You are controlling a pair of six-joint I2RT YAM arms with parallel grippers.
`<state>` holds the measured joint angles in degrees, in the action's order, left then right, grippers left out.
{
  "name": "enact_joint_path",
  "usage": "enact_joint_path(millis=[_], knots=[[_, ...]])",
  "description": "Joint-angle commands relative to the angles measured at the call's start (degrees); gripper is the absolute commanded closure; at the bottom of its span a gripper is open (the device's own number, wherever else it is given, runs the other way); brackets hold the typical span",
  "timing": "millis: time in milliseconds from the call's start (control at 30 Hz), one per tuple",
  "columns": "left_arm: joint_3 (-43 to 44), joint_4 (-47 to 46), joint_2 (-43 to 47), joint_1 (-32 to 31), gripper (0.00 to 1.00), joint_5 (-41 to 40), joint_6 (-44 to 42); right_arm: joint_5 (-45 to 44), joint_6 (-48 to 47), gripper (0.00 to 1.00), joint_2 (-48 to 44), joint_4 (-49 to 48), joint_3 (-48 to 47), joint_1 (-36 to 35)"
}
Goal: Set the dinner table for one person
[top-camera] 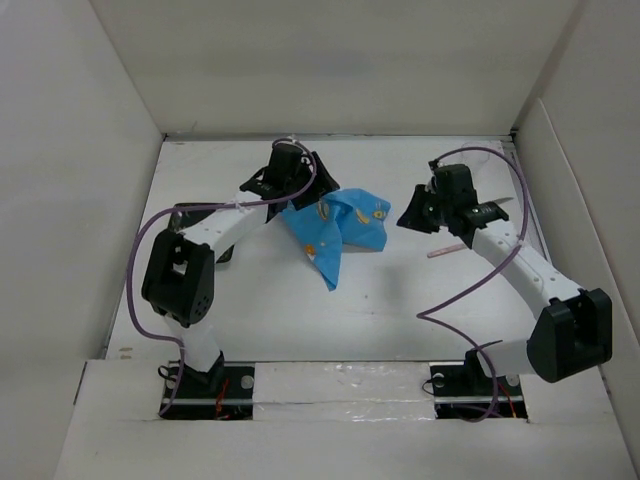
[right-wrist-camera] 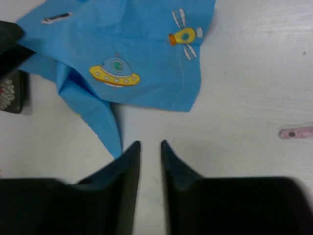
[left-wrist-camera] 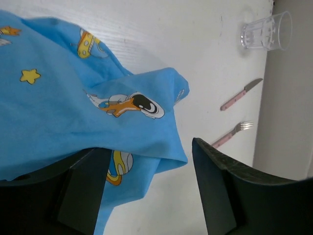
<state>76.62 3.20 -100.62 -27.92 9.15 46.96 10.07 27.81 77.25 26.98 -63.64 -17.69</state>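
Blue mat lies crumpled, seemingly draped over left end effector.

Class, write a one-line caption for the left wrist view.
Open left gripper at the crumpled blue cartoon mat; glass, pink-handled knife and fork sit on the white table.

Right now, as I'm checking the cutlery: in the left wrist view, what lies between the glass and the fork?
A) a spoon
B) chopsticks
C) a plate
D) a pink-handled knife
D: the pink-handled knife lies on the dinner table between the clear glass and the fork.
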Motion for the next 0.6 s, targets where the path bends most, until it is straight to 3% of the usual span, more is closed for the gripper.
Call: enact_joint_path(millis=[0,33,133,200,367,467,567], knots=[[4.23,-1.10,5.69,0.06,0.36,-1.58,-6.86,0.83,2.07,0.88,-0.17,-3.16,2.19,0.20],[5.63,1.43,6.74,0.06,0.34,-5.16,-10.45,0.75,2.24,1.00,-0.17,-3.16,2.46,-0.41],[3.21,3.30,10.16,1.46,0.32,-11.95,-13.29,0.75,1.90,1.00,-0.17,-2.73,3.34,-1.99],[-0.66,1.73,11.75,6.72,0.33,-11.79,-11.20,-0.13,1.98,1.00,-0.79,-1.94,3.69,-3.83],[-16.04,-8.98,15.10,21.12,0.34,0.33,0.91,-2.68,2.16,1.00,-4.56,-1.58,4.66,-7.53],[-18.96,-13.31,11.94,23.35,0.33,6.06,3.75,-3.65,1.72,1.00,-6.76,-2.20,4.14,-10.43],[-16.07,-13.84,5.10,23.88,0.31,10.88,4.10,-3.21,1.02,0.85,-6.07,-2.11,3.43,-12.88]])
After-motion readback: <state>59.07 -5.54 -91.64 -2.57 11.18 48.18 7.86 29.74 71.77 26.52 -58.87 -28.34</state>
